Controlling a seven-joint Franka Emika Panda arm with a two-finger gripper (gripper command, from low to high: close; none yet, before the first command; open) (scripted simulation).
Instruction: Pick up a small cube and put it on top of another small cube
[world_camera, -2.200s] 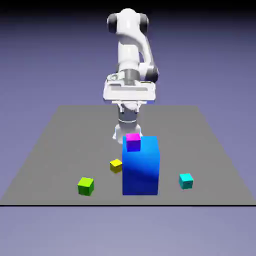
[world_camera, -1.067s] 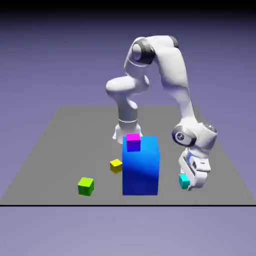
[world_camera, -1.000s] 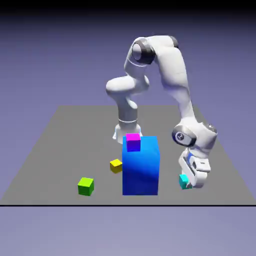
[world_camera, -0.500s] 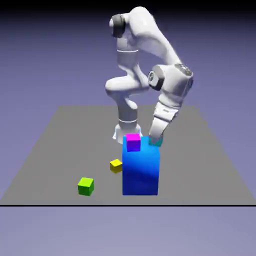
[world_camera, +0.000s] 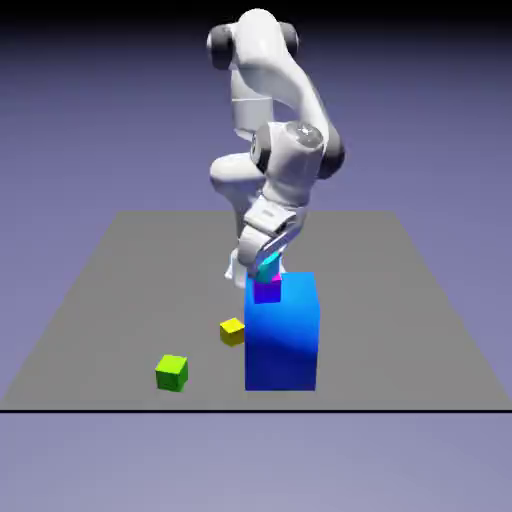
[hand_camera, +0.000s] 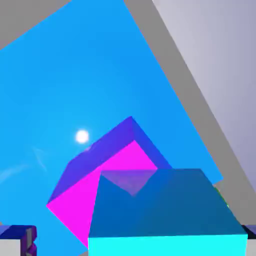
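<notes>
exterior view: cyan cube (world_camera: 268, 267) atop magenta cube (world_camera: 267, 291)

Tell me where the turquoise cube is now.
In the exterior view, the turquoise cube sits on top of the pink cube, just under the gripper, above the left part of the blue block's top.

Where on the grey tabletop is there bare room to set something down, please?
The exterior view's right side is bare, between the blue block and the table's edge. The exterior view's left side is bare too, beyond the green and yellow cubes. It's mostly bare atop the block, around the magenta and cyan cubes.
</notes>
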